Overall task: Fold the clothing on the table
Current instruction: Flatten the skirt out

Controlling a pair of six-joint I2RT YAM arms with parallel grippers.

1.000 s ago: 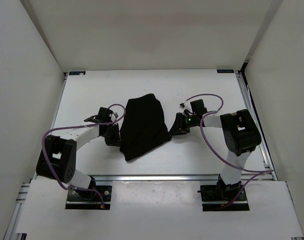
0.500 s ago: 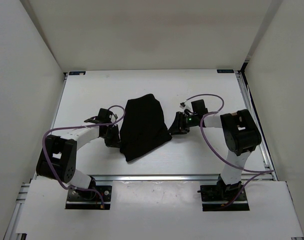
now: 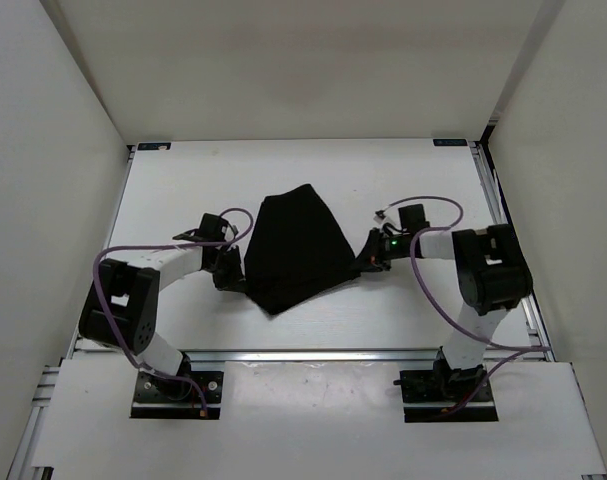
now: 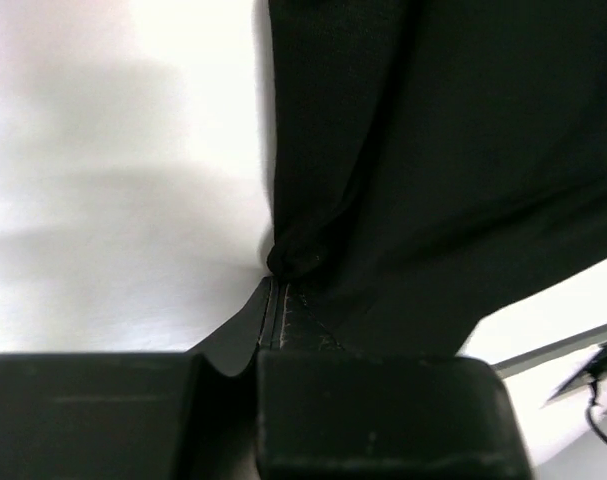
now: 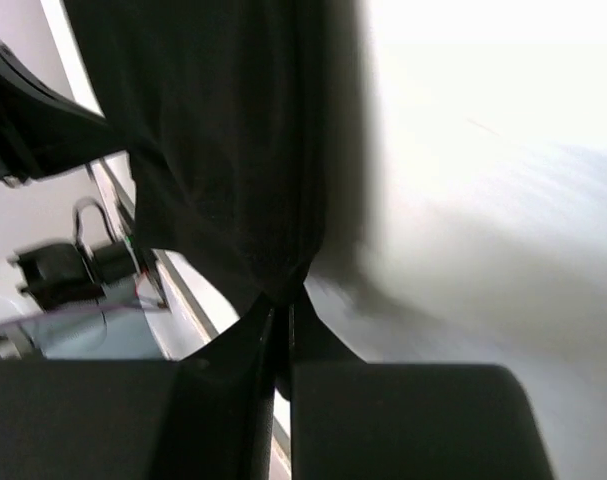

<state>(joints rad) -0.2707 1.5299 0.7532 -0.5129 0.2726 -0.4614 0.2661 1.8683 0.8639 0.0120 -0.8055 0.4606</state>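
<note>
Top view: the clothing [image 3: 298, 250] lies near the middle of the surface [image 3: 173, 190], roughly kite-shaped, with a blunt end toward 12 o'clock and a point toward 6 to 7 o'clock. The left hand [image 3: 230, 270] is at its 8 o'clock edge and the right hand [image 3: 371, 262] at its 4 o'clock edge, both touching the cloth. Left wrist view: the fingers [image 4: 383, 420] are pressed together with a small bunch of hem nipped at the tips, so this hand holds the clothing. The fabric spreads away toward 12 to 2 o'clock: matte black, fine knit texture, soft shallow creases, no print or seam detail readable. Right wrist view (blurred): the fingers [image 5: 403, 420] are closed to a thin slit with a pleat of the same cloth gathered between the tips, so this hand holds the clothing too. The fabric fans out toward 11 o'clock, limp and thin. Judgement: the step in hand is the paired grasp ahead of a fold. To do it well, raise both edges together and only slightly, with light tension between the hands so the middle does not sag. Then carry them across and lay edge on edge before letting go. Both pinches look shallow and could slip under a hard pull.
</note>
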